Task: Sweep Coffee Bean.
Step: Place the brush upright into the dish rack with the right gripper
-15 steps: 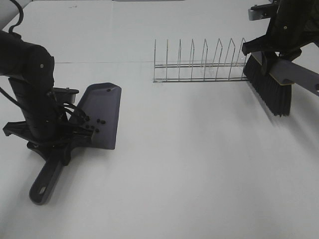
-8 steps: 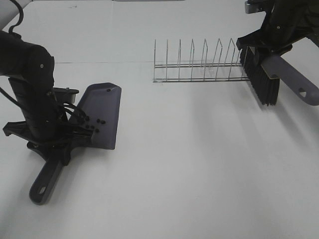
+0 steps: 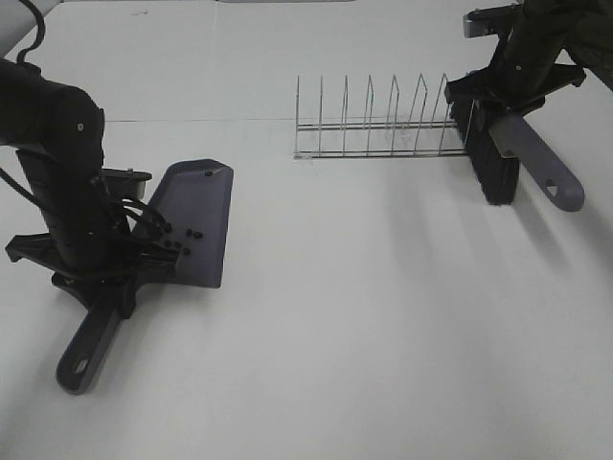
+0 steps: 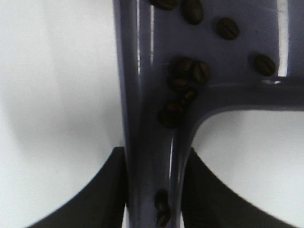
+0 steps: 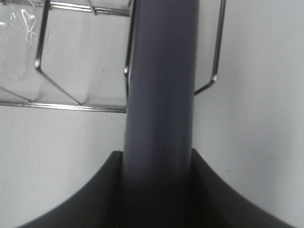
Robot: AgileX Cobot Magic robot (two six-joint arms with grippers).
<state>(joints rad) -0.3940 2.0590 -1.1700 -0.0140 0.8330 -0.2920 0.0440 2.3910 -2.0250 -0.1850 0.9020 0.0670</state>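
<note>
Checking the feeds, I see my left gripper (image 4: pixel 154 159) clamped on the handle of the grey-purple dustpan (image 3: pixel 199 216), which lies flat on the white worktop (image 3: pixel 383 335). The coffee beans (image 4: pixel 190 76) sit inside the pan, bunched at its back corner just ahead of the gripper. A couple of them lie on the handle right between the jaws. Well apart, at the far right, my right gripper (image 5: pixel 159 159) grips the brush (image 3: pixel 493 168) by its handle, bristles pointing down, just beside the end of the wire rack (image 3: pixel 383 134).
</note>
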